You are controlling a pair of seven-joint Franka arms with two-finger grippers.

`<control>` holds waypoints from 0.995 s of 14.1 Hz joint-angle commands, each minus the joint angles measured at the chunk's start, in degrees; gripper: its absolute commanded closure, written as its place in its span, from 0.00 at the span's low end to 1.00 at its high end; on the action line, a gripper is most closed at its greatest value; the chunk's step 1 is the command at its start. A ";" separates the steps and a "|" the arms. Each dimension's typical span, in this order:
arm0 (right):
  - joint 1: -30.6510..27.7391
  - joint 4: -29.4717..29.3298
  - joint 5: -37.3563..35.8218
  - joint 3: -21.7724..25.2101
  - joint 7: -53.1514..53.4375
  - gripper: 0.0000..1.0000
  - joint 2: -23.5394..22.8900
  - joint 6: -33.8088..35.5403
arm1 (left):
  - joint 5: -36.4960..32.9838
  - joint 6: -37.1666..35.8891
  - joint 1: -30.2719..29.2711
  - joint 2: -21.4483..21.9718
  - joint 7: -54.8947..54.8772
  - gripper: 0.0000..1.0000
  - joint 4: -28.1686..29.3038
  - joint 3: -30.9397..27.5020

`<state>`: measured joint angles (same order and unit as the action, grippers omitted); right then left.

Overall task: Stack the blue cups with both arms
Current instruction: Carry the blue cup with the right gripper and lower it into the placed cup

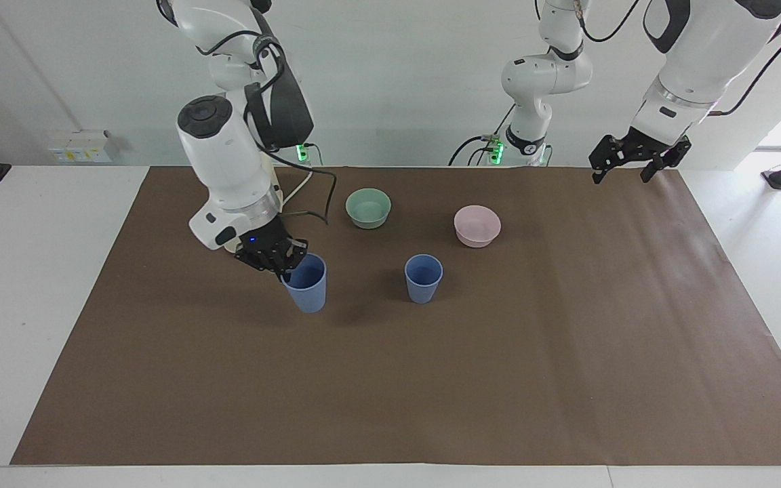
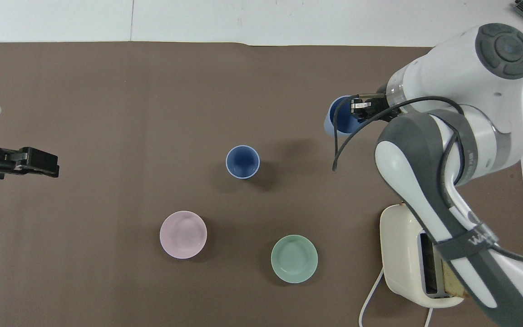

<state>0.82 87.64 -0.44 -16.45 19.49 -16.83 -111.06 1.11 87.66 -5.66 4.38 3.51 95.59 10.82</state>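
One blue cup (image 1: pixel 423 278) stands upright on the brown mat near the table's middle; it also shows in the overhead view (image 2: pixel 242 161). My right gripper (image 1: pixel 283 261) is shut on the rim of the second blue cup (image 1: pixel 307 285) and holds it upright in the air, over the mat beside the standing cup, toward the right arm's end. The held cup also shows in the overhead view (image 2: pixel 337 121), with the right gripper (image 2: pixel 360 109) at its rim. My left gripper (image 1: pixel 624 166) hangs open and empty over the mat's edge at the left arm's end (image 2: pixel 39 161).
A pale green bowl (image 1: pixel 368 207) and a pink bowl (image 1: pixel 477 225) sit nearer to the robots than the standing cup. A cream toaster (image 2: pixel 400 254) with a slice of bread stands under the right arm. The brown mat (image 1: pixel 431 379) covers the table.
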 commanded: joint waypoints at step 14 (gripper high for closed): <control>14.89 -4.94 -0.78 -4.12 15.83 1.00 -3.01 0.58 | 0.82 -0.21 5.22 2.12 -0.61 0.00 -2.87 -6.42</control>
<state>13.59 84.11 -0.44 -20.25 32.64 -17.20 -110.46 1.31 87.90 -1.03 5.73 3.39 93.19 5.01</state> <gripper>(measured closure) 0.947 0.000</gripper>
